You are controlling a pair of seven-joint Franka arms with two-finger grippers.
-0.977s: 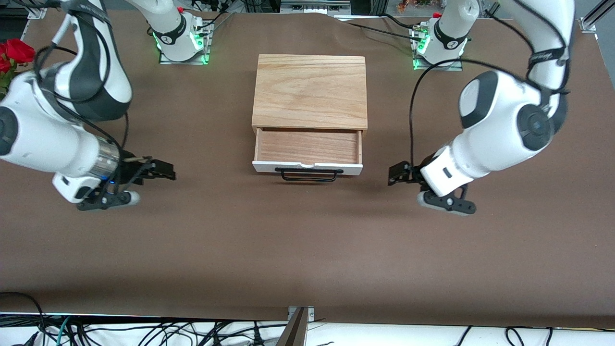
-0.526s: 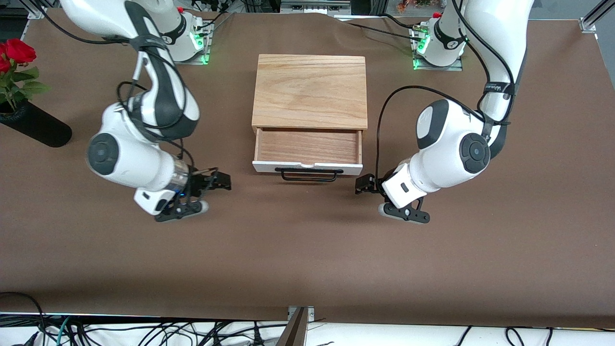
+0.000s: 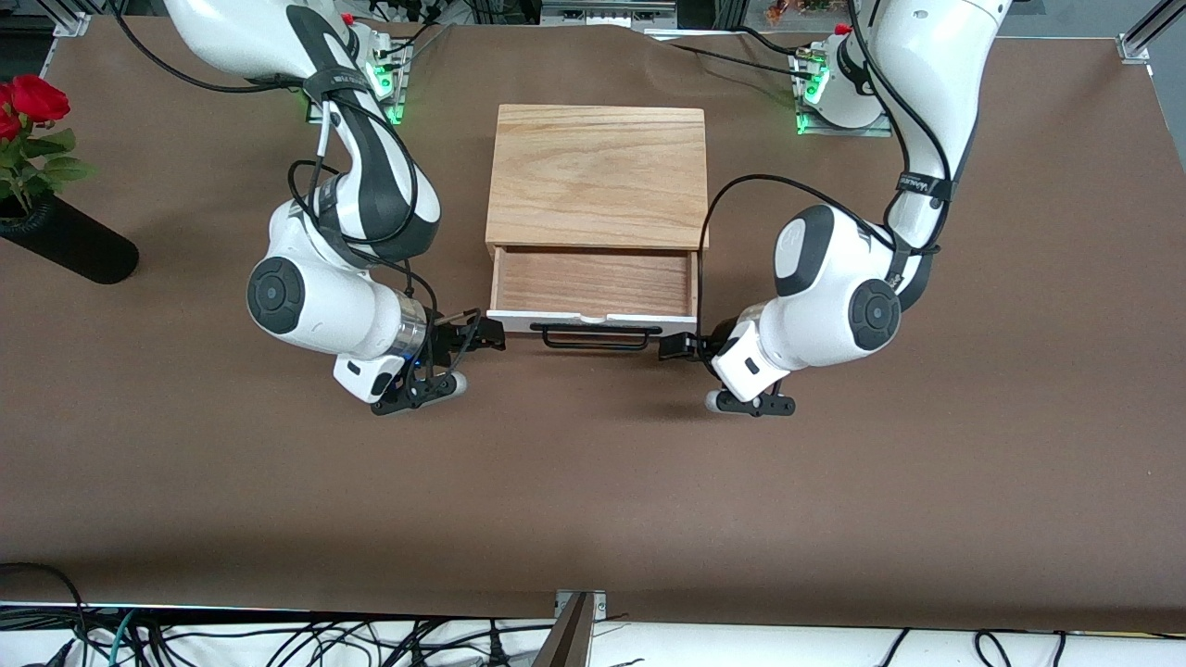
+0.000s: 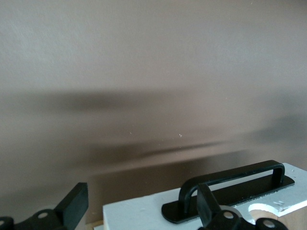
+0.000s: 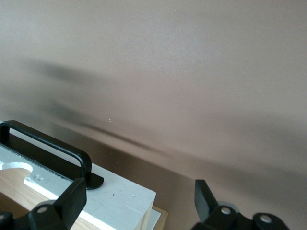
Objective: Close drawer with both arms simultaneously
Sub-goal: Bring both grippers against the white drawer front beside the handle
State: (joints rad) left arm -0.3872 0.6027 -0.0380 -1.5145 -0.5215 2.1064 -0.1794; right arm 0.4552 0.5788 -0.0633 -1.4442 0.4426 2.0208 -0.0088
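Observation:
The drawer stands pulled out of the oak-grain box, its white front panel and black bar handle facing the front camera. My right gripper is open, low at the panel's corner toward the right arm's end; in the right wrist view that corner lies between the open gripper, with the handle beside it. My left gripper is open at the other corner; in the left wrist view the panel and handle lie at the open gripper.
A black vase with red roses lies at the right arm's end of the brown table. Both arms' elbows hang beside the box. Cables run along the table's front edge.
Both arms have swung inward from the table's ends, bringing both open grippers to the drawer's two front corners. The drawer has not moved.

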